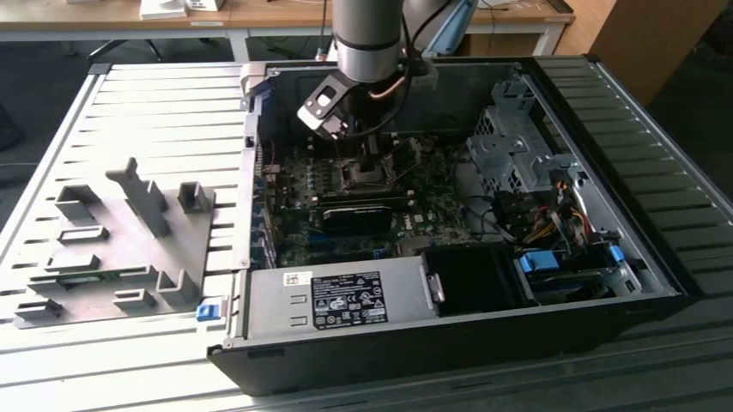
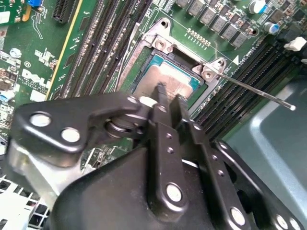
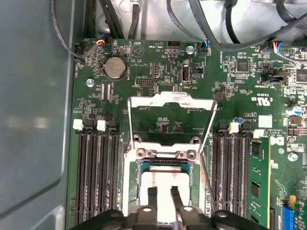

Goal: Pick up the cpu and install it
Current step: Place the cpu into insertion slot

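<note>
Two fingers [image 3: 152,197] of the gripper [image 3: 164,194] stand slightly apart, clamped on nothing, their tips just over the middle of the cpu [image 3: 163,178]. The cpu lies flat inside the socket [image 3: 165,153], a thin green rim showing at its edge. Judging from that, the step in hand is the seating. It calls for the cpu to sit level and square in the socket, with no sideways drag and no tilt, since the contacts beneath would likely bend easily. Open room is tight. The plate [image 3: 170,103] is swung up beyond the socket's hinge end, the lever [image 2: 254,92] juts out from one corner, and slots [image 3: 96,177] flank the socket on both sides. Straight up from the socket looks the clearest path. The case wall [image 3: 33,120] stands well apart from the socket.
</note>
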### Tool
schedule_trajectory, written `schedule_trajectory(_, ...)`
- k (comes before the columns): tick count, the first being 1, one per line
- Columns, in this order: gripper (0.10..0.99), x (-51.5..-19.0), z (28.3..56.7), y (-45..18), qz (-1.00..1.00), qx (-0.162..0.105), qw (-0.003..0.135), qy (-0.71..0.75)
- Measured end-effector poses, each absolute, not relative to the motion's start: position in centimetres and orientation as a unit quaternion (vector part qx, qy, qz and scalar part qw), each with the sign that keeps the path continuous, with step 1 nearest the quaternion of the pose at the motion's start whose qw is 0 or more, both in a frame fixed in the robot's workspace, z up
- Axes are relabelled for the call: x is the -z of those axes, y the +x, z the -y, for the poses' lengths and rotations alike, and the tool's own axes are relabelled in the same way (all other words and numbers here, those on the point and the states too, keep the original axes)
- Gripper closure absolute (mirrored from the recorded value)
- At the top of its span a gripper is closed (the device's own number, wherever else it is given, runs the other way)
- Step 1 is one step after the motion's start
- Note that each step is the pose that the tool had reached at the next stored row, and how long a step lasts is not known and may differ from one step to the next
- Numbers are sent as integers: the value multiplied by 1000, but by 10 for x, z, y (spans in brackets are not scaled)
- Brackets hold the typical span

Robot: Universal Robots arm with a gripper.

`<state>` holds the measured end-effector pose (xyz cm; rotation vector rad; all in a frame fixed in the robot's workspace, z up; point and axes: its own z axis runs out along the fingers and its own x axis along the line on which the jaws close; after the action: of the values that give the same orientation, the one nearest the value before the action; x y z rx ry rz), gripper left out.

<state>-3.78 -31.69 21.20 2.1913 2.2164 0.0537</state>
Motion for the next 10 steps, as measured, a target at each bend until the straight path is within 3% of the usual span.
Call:
schedule_trajectory(1, 843, -213, 317, -38, -711, -16, 11, 703)
schedule_trajectory(3, 961, -215, 317, -37, -711, -15, 10, 703)
schedule_trajectory(10, 980, -220, 317, -37, -711, -12, 7, 703)
